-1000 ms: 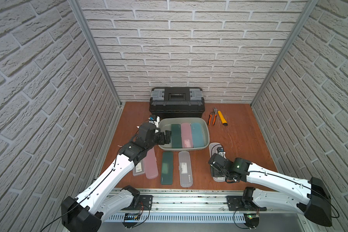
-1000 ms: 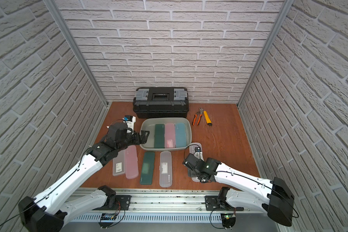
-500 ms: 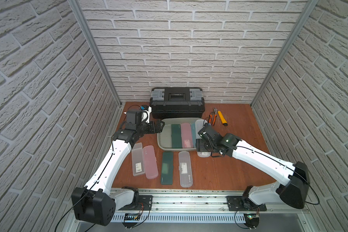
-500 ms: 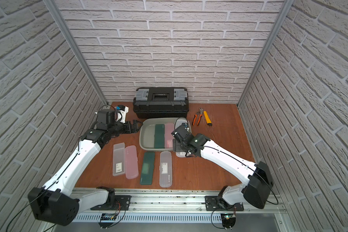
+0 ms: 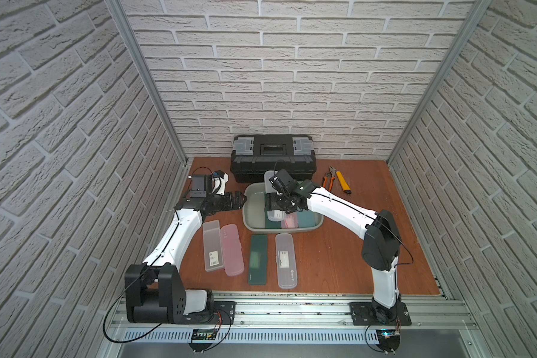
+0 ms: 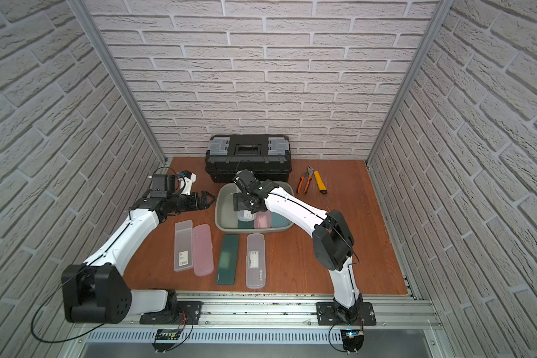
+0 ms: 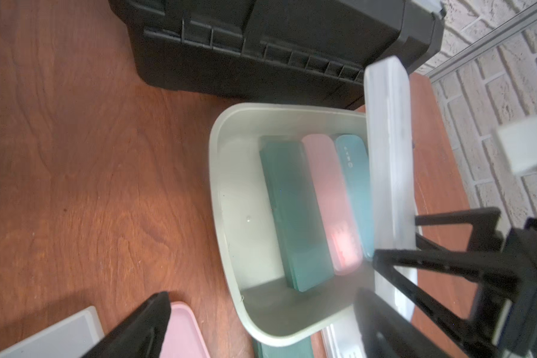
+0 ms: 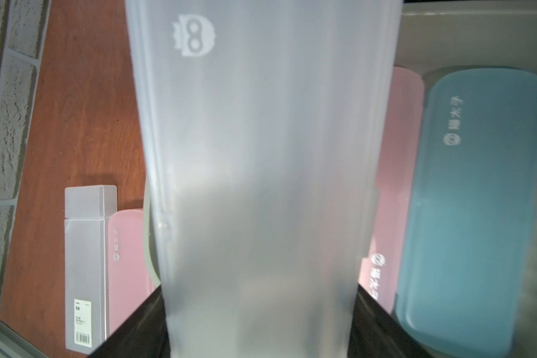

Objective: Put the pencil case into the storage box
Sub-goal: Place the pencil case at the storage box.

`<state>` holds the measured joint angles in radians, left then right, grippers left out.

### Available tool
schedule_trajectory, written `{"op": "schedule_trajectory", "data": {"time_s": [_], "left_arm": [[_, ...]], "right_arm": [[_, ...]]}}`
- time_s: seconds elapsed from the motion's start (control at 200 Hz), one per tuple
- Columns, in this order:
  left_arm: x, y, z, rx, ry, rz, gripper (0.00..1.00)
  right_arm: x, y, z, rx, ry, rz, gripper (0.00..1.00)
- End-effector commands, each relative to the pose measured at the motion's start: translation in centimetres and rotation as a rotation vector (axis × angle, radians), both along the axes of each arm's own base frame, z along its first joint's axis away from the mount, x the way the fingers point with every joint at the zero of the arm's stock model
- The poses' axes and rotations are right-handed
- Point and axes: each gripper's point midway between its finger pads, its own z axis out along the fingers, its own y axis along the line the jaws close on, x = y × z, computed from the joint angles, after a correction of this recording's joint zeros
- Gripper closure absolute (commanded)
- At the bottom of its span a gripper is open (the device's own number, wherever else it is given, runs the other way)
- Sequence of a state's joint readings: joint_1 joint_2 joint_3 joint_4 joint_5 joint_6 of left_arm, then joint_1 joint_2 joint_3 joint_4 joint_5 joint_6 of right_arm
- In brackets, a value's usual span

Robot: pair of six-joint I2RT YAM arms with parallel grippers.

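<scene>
My right gripper (image 5: 276,205) is shut on a frosted clear pencil case (image 5: 275,216) and holds it tilted above the storage box (image 5: 245,214), a shallow grey-green tub. In the right wrist view the held pencil case (image 8: 261,155) fills the middle, with a black finger (image 8: 137,325) at each side. Inside the storage box (image 7: 214,173) lie a dark green case (image 7: 292,210), a pink case (image 7: 332,198) and a teal case (image 7: 354,173). My left gripper (image 5: 237,198) stands open just outside the box's left rim, holding nothing.
A black toolbox (image 5: 273,158) stands behind the tub. Pliers (image 5: 327,178) and a yellow knife (image 5: 343,183) lie at the back right. Several more cases lie in front: frosted (image 5: 213,246), pink (image 5: 231,249), dark green (image 5: 257,258), clear (image 5: 286,260).
My right arm has lifted the frosted pencil case from the table at the front right and carried it back and left, over the tub. The left arm has drawn back left of the tub.
</scene>
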<state>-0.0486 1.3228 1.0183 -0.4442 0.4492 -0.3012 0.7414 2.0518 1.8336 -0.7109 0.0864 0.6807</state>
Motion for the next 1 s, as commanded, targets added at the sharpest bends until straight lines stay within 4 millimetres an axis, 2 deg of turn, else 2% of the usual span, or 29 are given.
{"op": "schedule_trajectory", "data": {"time_s": [0.0,0.22,0.375,0.445,0.58,0.645,0.86,0.99], "left_arm": [[0.7,1.0,1.7,0.061,-0.096,0.02,0.01],[0.4,1.8,1.9,0.102,-0.115,0.045,0.02],[0.3,1.4,1.9,0.093,-0.111,0.037,0.02],[0.3,1.5,1.7,0.095,-0.105,0.041,0.01],[0.4,1.5,1.6,0.095,-0.097,0.04,0.02],[0.4,1.5,1.6,0.097,-0.097,0.041,0.02],[0.3,1.4,1.7,0.098,-0.102,0.039,0.01],[0.4,1.5,1.6,0.098,-0.099,0.041,0.02]], "right_arm": [[0.7,1.9,-0.2,0.043,-0.001,-0.007,0.46],[0.5,4.3,-4.0,0.075,0.07,-0.022,0.46],[0.8,5.3,-5.0,0.086,0.077,-0.029,0.43],[0.8,5.9,-5.4,0.103,0.093,-0.028,0.37],[0.9,7.1,-5.5,0.162,0.108,-0.02,0.19],[1.0,7.5,-5.3,0.184,0.106,-0.012,0.14],[1.3,8.0,-4.1,0.219,0.079,0.012,0.11],[1.7,7.4,-3.5,0.216,0.061,0.018,0.13]]}}
